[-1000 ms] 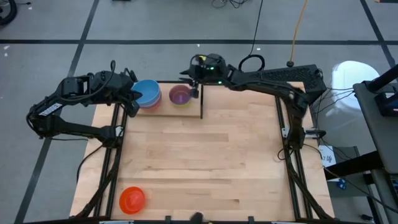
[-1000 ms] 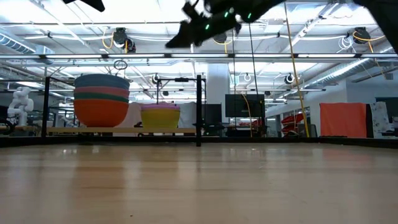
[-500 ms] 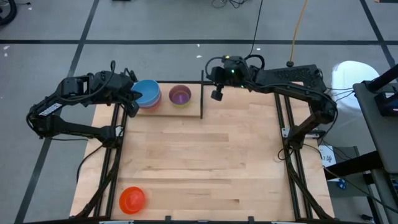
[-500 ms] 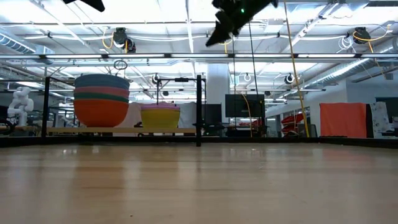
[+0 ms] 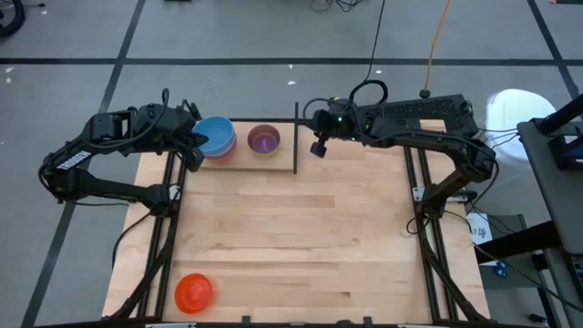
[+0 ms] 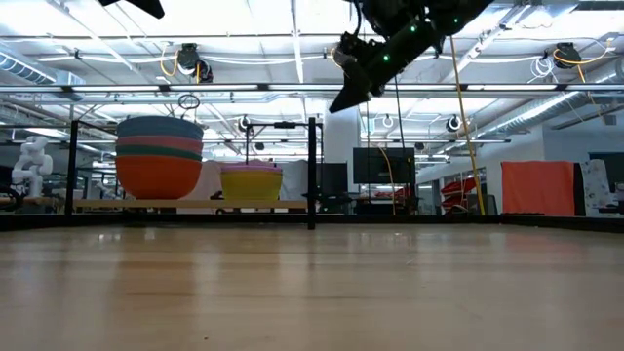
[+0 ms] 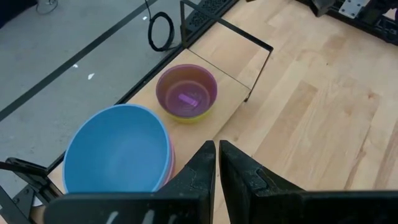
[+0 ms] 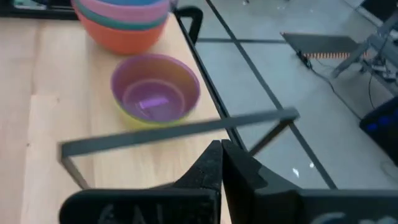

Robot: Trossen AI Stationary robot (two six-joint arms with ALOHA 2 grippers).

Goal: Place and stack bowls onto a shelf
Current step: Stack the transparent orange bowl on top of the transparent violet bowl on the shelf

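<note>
A light-wood tabletop (image 5: 291,228) sits on a grey floor marked with dark lines. Along its far edge runs the shelf (image 5: 239,160), holding a stack of bowls topped by a blue bowl (image 5: 215,137) and, beside it, a purple bowl (image 5: 264,139) nested in a yellow bowl (image 6: 251,182). A red-orange bowl (image 5: 193,292) lies alone at the near left corner. The left gripper (image 7: 217,163), fingers pressed together, hovers beside the stack. The right gripper (image 8: 221,163), fingers closed and empty, hangs just beyond the shelf's black divider (image 5: 295,137). Behind is an open workshop with ceiling lights.
</note>
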